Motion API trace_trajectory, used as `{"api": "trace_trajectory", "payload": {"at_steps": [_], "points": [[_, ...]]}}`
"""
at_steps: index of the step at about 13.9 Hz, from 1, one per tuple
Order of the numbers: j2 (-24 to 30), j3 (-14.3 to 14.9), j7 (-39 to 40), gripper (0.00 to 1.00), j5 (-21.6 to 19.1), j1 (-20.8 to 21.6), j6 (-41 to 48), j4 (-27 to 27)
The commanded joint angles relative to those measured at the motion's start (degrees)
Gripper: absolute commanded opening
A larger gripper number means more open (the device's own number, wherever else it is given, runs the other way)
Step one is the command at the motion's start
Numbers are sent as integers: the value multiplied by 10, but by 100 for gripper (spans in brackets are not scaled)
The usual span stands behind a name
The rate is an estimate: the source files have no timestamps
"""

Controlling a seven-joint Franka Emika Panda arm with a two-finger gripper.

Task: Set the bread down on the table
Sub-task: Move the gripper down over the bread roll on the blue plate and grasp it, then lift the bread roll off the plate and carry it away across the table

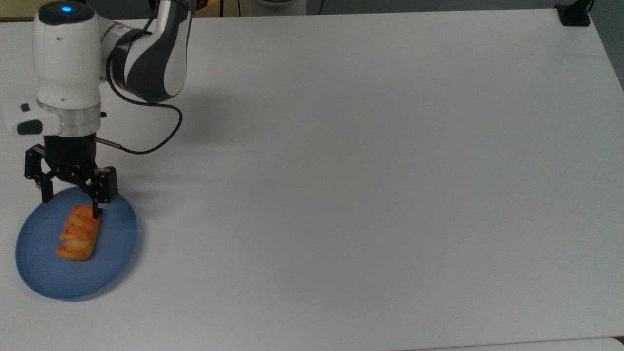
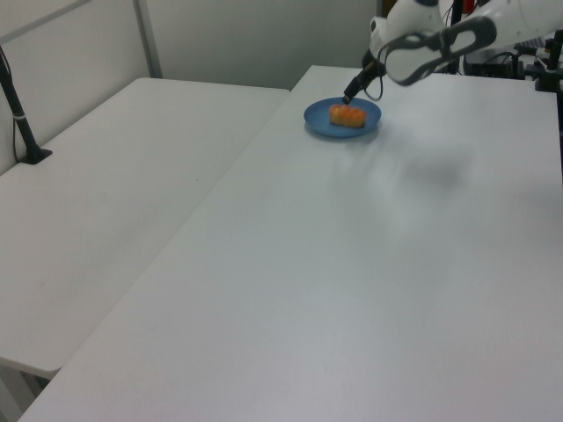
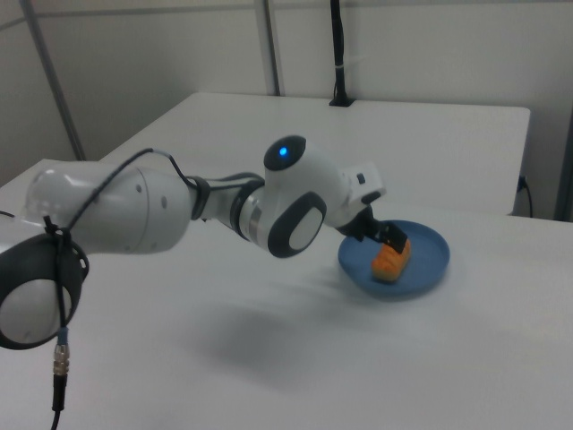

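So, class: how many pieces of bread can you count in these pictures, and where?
1. The bread lies on the blue plate near the top view's lower left, just under the open tool. Nothing hints at another.

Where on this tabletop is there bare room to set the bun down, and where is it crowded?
Nearly all of the large white matte tabletop is bare: everything to the top view's right of the round blue plate, out to the black clamp at the far corner. The only crowded spot is the plate, holding the small ridged golden-orange bun, with the open black pincer over it.

Top overhead; left, right oblique, opposite ends.
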State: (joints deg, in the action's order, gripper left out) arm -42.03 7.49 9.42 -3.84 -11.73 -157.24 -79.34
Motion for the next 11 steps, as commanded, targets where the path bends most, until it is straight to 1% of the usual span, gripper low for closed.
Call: {"api": "trace_trajectory", "payload": {"at_steps": [1, 3, 4, 5, 6, 8, 9, 10, 11], "points": [[-49, 0, -17, 100, 5, -4, -40, 30], [-55, 0, -17, 100, 5, -5, -50, 29], [-59, 0, -17, 88, 5, -5, -52, 29], [-59, 0, -17, 66, 4, -5, -52, 27], [-59, 0, -16, 48, 4, -4, -52, 25], [-58, -1, -16, 16, 5, -3, -52, 23], [-56, -2, -17, 10, 4, -3, -52, 23], [-47, -2, -17, 7, 3, -3, -51, 18], [-20, -6, -17, 6, -1, -3, -49, 7]]}}
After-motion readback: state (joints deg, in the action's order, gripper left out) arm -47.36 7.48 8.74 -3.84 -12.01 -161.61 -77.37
